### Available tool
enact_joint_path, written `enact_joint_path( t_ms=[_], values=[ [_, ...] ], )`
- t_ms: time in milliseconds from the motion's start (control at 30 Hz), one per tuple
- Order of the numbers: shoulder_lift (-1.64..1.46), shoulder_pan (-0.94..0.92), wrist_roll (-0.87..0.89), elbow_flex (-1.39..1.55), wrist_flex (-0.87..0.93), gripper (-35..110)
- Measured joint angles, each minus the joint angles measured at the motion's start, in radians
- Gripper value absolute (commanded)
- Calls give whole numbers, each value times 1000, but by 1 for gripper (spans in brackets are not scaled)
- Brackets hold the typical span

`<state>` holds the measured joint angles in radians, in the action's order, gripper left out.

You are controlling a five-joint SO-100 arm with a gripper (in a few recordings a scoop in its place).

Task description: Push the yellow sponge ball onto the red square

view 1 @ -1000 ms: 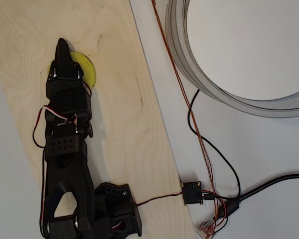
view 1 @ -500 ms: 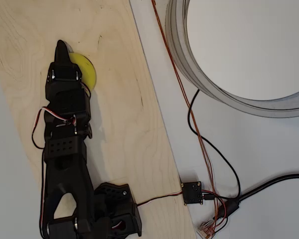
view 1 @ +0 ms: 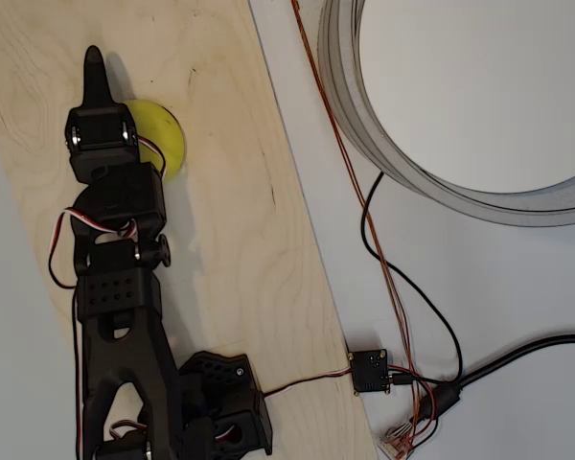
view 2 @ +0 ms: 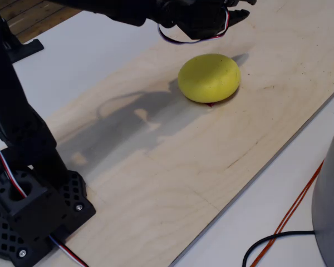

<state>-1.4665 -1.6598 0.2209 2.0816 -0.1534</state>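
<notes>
Fingers (view 1: 95,67) of mine point up the board, shut, gripping nothing visible; yellow sponge ball (view 2: 209,77) rests over a red sliver (view 2: 210,103), clear of me.

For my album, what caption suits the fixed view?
Yellow sponge ball resting on a wooden board, black robot arm overhead.

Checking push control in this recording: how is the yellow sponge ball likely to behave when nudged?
The yellow sponge ball looks matte and porous, so probably light and squashy. Its rounded shape on the smooth wooden board suggests it may roll on. It seems slightly flattened underneath, which might damp that.
</notes>
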Motion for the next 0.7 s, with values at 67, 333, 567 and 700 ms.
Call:
enact_joint_path(
  t_ms=[67,333,567,700],
  values=[
    [-54,9,-38,3,0,6],
    [-249,46,-109,18,0,6],
    [-308,44,-117,63,-35,36],
    [-321,44,-130,81,-71,36]
  ],
)
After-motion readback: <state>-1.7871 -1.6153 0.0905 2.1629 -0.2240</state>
